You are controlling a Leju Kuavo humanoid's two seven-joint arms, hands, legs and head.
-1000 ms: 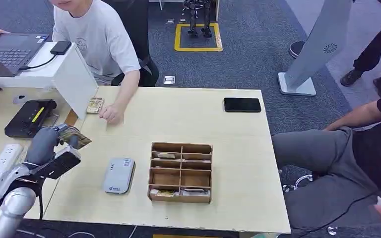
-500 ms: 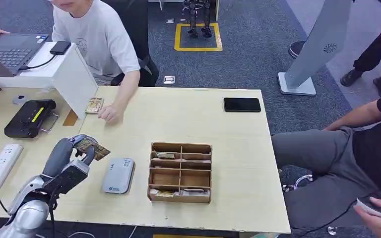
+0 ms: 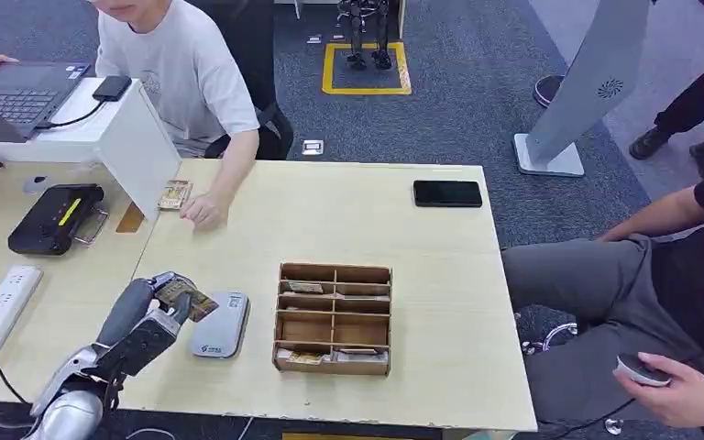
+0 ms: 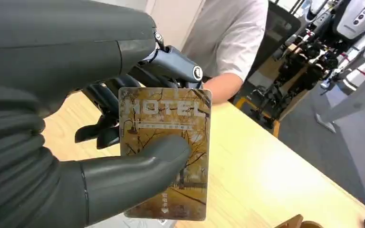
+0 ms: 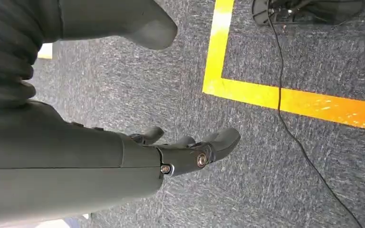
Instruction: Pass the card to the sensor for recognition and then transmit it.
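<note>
my left hand pinching hotel card, thumb over fingers | card just above grey sensor at its 9 o'clock edge, over tabletop | my right hand hanging, fingers apart, holding nothing

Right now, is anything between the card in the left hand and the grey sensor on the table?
Nothing visible. The left hand holds the card just beside the grey sensor; the wooden organizer sits on the sensor's far side.

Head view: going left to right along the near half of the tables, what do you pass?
White power strip → left hand holding the card → grey sensor → wooden compartment box.
</note>
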